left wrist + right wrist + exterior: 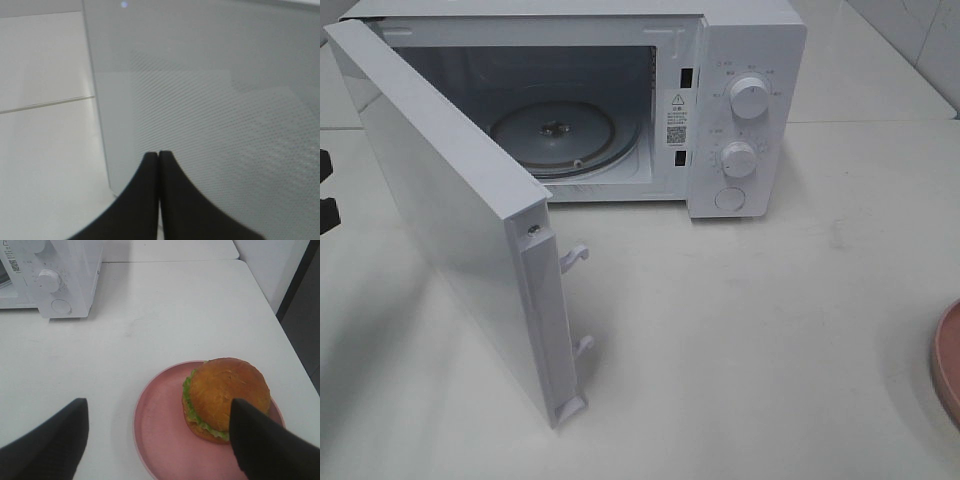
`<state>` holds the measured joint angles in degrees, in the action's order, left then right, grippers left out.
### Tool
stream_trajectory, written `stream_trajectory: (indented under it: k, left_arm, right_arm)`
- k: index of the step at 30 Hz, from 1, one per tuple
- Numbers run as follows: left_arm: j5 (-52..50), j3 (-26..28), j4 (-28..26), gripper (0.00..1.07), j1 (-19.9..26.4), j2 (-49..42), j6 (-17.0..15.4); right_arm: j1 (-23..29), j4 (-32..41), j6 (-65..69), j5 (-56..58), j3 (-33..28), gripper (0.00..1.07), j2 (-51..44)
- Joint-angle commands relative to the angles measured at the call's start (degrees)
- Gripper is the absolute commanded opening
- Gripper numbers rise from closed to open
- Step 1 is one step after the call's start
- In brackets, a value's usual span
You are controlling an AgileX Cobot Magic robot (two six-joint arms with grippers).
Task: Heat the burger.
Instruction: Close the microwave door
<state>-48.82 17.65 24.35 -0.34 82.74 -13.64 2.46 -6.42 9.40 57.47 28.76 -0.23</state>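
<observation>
Your right pincer [157, 440] is spread wide, its two dark fingers [47, 447] low in the wrist view, one at each bottom corner, nothing between them. The burger [225, 397] sits just past them on the pink plate [160, 440], over toward the plate's right side, golden bun up top, green lettuce poking out underneath. One finger overlaps the burger's lower right edge in that view; whether it touches, you cannot tell.

Your left pincer [158, 195] is closed tight, both fingertips pressed together with only a thin seam between them, holding nothing, right up against the dotted grey panel of the microwave door [225, 125].

From the high camera, the microwave [740, 110] fills the upper part of the frame, door [470, 230] swung wide toward the lower left, glass turntable [552, 135] bare inside. Only a sliver of the plate [950, 360] shows at the right edge, on the white table [770, 350].
</observation>
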Motion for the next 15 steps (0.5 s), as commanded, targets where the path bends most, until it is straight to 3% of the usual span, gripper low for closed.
stream_trajectory:
  k: [1,3,4,9,15]
  left_arm:
    - [-2.8,0.1,-0.2,0.0,-3.9,1.6,-1.8]
    - [-2.9,0.2,-1.2,0.0,-5.5,1.9,-0.9]
    - [-2.4,0.6,-4.0,0.0,-8.5,2.6,1.1]
    - [-1.7,1.7,-9.3,0.0,-13.1,3.5,1.7]
    - [-1.1,4.6,-10.8,0.0,-16.7,5.6,1.7]
  right_arm:
    - [-0.3,0.2,-0.3,-0.2,-0.2,0.76,-1.7]
    - [-0.3,0.2,-0.3,-0.2,-0.2,0.76,-1.7]
    - [-0.3,0.2,-0.3,-0.2,-0.2,0.76,-1.7]
    - [-0.3,0.2,-0.3,-0.2,-0.2,0.76,-1.7]
    - [-0.3,0.1,-0.1,-0.2,-0.2,0.76,-1.7]
